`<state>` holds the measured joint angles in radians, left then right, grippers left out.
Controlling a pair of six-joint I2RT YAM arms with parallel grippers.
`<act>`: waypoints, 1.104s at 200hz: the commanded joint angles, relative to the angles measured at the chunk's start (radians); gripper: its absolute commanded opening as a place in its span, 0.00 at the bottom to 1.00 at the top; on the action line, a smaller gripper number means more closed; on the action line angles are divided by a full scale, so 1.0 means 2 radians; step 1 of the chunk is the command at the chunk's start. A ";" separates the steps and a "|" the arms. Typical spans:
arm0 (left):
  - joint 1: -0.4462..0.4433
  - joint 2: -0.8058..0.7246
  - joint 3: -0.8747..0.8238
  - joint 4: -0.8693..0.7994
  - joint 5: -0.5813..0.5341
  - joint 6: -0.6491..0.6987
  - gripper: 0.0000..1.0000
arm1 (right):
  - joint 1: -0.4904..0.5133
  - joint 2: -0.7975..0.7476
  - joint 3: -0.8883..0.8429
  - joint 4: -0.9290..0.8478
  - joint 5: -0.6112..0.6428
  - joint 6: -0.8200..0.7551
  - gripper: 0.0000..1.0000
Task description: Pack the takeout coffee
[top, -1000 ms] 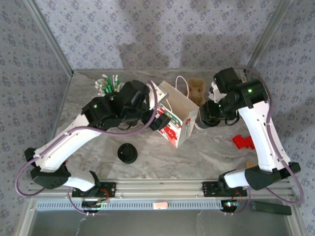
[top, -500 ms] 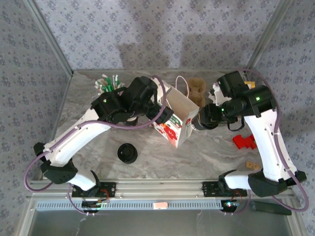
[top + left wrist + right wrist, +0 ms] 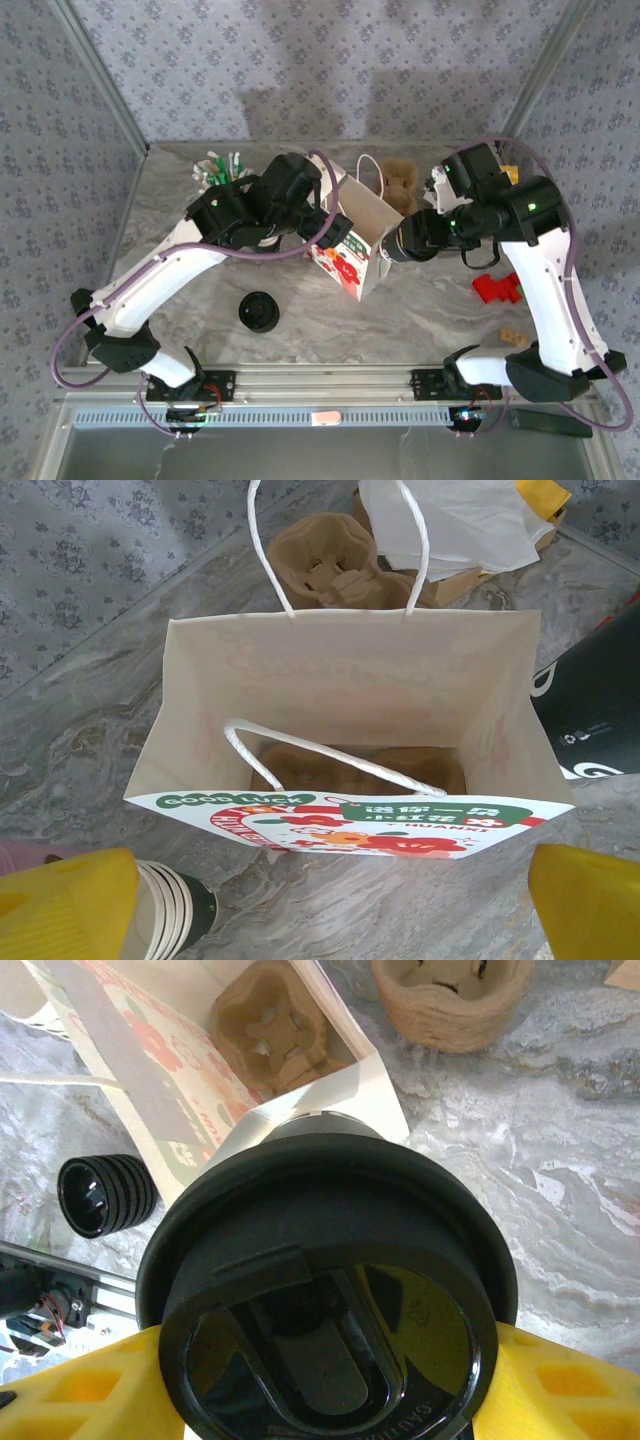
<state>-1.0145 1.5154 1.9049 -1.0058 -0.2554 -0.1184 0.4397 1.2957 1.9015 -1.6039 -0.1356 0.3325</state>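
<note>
The takeout coffee (image 3: 320,1260), a dark cup under a round black lid, is held in my right gripper (image 3: 330,1385), whose yellow fingers (image 3: 95,1390) are shut on its sides. In the top view the coffee (image 3: 393,246) hangs at the right edge of the paper bag (image 3: 355,235), just above the rim. The bag (image 3: 350,670) stands open with a brown cup carrier (image 3: 360,770) on its floor. My left gripper (image 3: 325,910) is open and holds nothing, just in front of the bag's printed side. In the top view the left gripper (image 3: 332,232) is at the bag's left side.
A pile of black lids (image 3: 259,311) lies on the table in front of the bag. A stack of paper cups (image 3: 175,915) lies by my left fingers. A spare cardboard carrier (image 3: 400,180) sits behind the bag. A red object (image 3: 497,288) lies at right, green-and-white packets (image 3: 220,170) at back left.
My right arm has raised the coffee a little at the bag's right edge. The left arm has shifted only a little.
</note>
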 commanded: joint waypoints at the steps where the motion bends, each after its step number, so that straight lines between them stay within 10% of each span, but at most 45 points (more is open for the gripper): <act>1: 0.002 -0.009 0.017 -0.013 -0.007 -0.011 1.00 | 0.003 -0.007 0.026 -0.099 0.005 0.007 0.57; 221: -0.003 -0.050 -0.018 -0.013 -0.024 -0.033 1.00 | 0.024 0.076 0.179 -0.098 -0.007 0.035 0.54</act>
<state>-1.0149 1.4643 1.8874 -1.0260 -0.2787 -0.1703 0.4805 1.4117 2.2032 -1.6035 -0.1467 0.3878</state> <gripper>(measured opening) 0.997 0.635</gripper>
